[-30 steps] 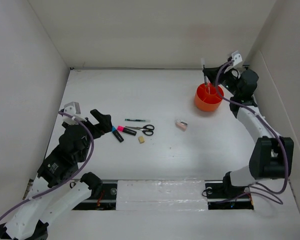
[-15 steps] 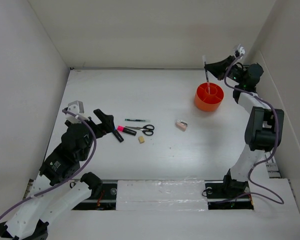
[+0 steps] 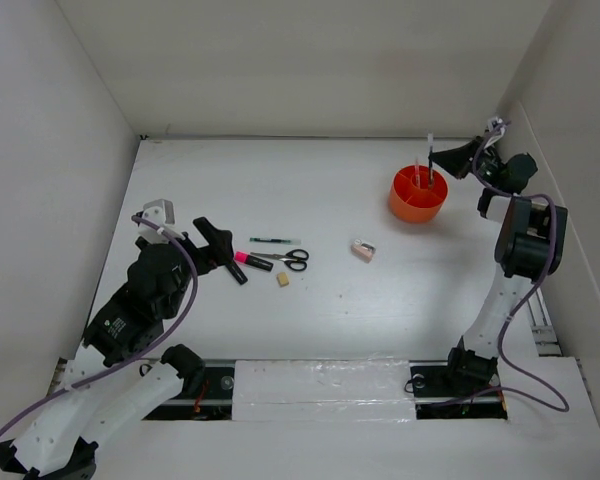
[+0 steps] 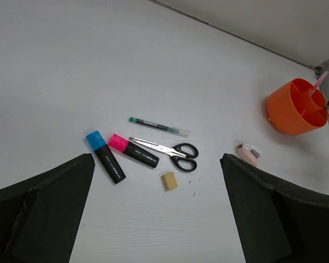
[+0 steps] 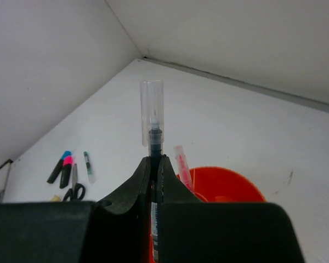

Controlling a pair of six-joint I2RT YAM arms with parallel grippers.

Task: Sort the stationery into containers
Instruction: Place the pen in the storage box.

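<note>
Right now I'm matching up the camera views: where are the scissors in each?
Top external: scissors left of centre.
Left wrist: scissors near centre.
Right wrist: scissors tiny, lower left.
Shared landmark: orange pot, right in the first two, bottom centre in the third.

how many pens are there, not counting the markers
3. A green pen lies beside the scissors; a pink pen stands in the orange pot; a clear-capped pen is clamped in the right gripper over it. More may hide inside.
</note>
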